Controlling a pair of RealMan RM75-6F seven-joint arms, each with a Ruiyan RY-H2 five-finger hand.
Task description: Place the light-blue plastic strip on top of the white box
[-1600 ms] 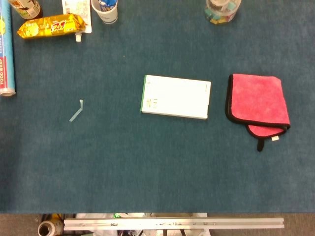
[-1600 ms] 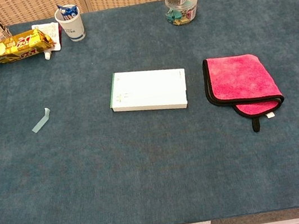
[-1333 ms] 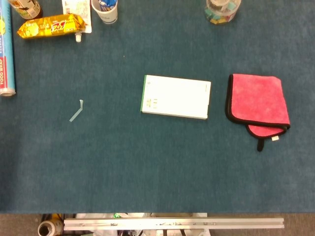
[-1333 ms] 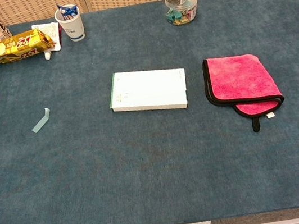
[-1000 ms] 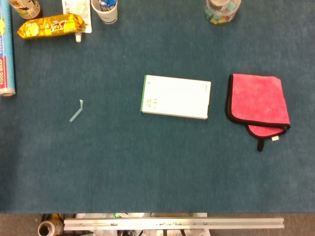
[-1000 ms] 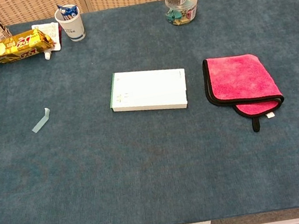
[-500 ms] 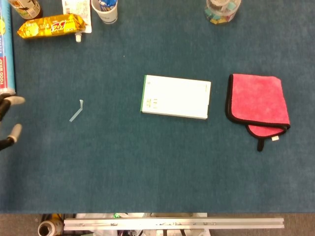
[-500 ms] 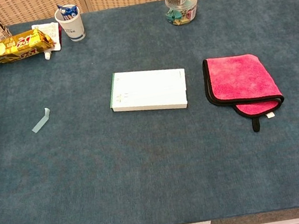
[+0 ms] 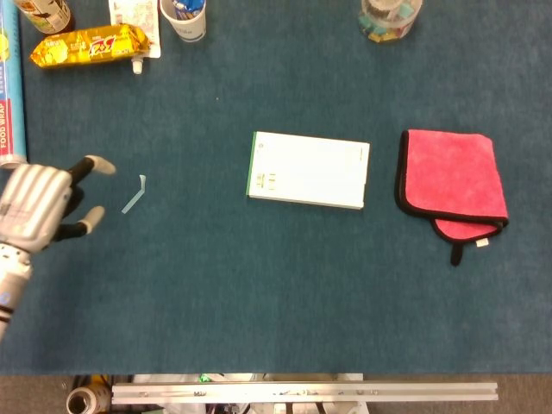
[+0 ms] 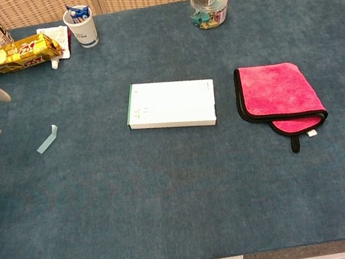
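Your left hand [image 9: 39, 207] hovers by the counter's left edge with its fingers [image 9: 90, 164] spread wide and nothing in them; your right hand shows in neither view. The light-blue plastic strip [image 9: 134, 194] lies flat on the counter [image 9: 259, 285] just beside those fingertips, toward the middle, one end kinked up. The white box [image 9: 309, 170] sits near the centre, well apart from the strip, with the pink cloth [image 9: 450, 177] beside it toward the right edge.

The trouble ahead is the strip itself: it looks thin and light and sits flush on the fabric surface. If you come down with the fingers this wide, you are likely to push it along the counter instead of pinching it, or press it flat and lose the raised end, which looks like your only easy purchase. A hard pinch could fold it. Once lifted, a loose pinch may let it slip during the carry, and a quick release could let it slide off the box's smooth top.
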